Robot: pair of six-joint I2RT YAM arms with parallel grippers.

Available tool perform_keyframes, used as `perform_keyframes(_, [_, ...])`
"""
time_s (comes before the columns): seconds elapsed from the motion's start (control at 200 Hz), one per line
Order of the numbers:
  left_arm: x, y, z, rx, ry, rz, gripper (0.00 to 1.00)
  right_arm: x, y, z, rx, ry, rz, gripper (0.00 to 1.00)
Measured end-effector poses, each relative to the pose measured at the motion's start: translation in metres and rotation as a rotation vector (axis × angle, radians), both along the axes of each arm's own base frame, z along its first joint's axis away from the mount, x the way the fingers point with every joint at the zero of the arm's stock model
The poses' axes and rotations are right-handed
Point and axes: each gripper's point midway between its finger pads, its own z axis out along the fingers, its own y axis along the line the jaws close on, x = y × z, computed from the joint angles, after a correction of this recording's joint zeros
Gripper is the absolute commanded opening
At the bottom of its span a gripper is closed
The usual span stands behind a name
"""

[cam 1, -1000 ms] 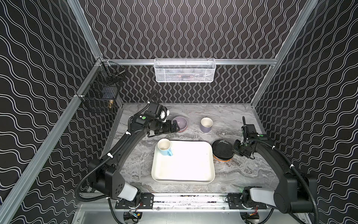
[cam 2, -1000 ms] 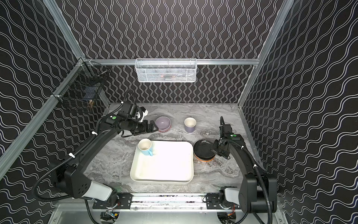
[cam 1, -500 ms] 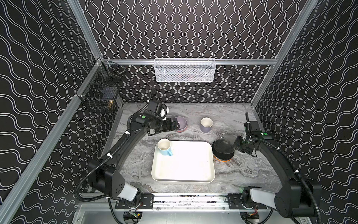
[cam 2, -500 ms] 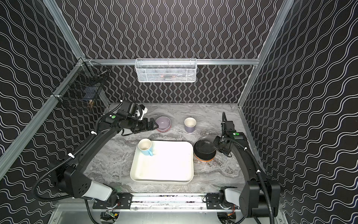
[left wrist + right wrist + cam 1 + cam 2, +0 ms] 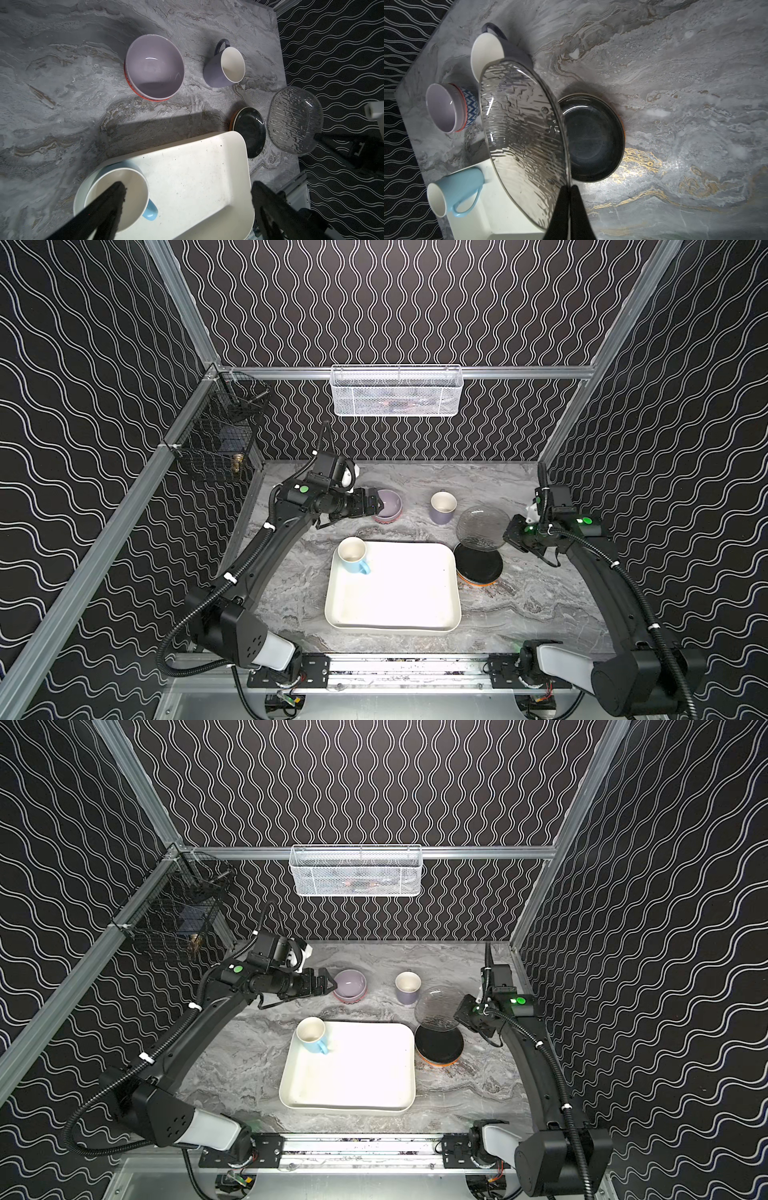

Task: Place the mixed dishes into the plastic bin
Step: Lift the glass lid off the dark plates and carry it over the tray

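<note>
Right gripper: your right wrist view shows both fingers pinched shut on the rim of the clear glass plate. In both top views the gripper body hides that pinch.
Clear glass plate: it is tilted and off the table, reaching out ahead of your right fingertips.
Black plate: it lies on the table below the held plate, beside the fingertips. A top view adds the orange plate rim under it; whether more is stacked between them I cannot tell.
Left gripper: the jaws are spread wide and hold nothing. In a top view the tips seem to meet the lavender bowl, but your left wrist view shows it well clear, ahead of both fingers.
Red-orange patterned bowl: the lavender bowl nests in it. Only the right wrist view shows its zigzag side.
Lavender-grey mug: it stands on the table just past the held plate's far edge.
Plastic bin: it sits between your two grippers and holds the light blue mug, upright in the corner nearest the left gripper.
</note>
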Motion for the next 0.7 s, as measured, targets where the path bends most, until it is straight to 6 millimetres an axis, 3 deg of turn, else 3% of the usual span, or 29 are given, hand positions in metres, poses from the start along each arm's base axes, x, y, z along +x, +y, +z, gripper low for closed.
perform_keyframes(0.27, [-0.007,0.008,0.002,0.021,-0.015,0.021,0.99,-0.015,0.054,0.005,0.05,-0.005,0.174,0.0])
perform_keyframes(0.485, [-0.017,0.017,-0.003,0.046,-0.007,0.041,0.99,-0.032,0.098,-0.01,0.078,0.043,0.298,0.0])
perform_keyframes(0.696, [-0.026,0.023,-0.008,0.058,0.009,0.051,0.99,-0.038,0.126,-0.024,0.09,0.076,0.371,0.0])
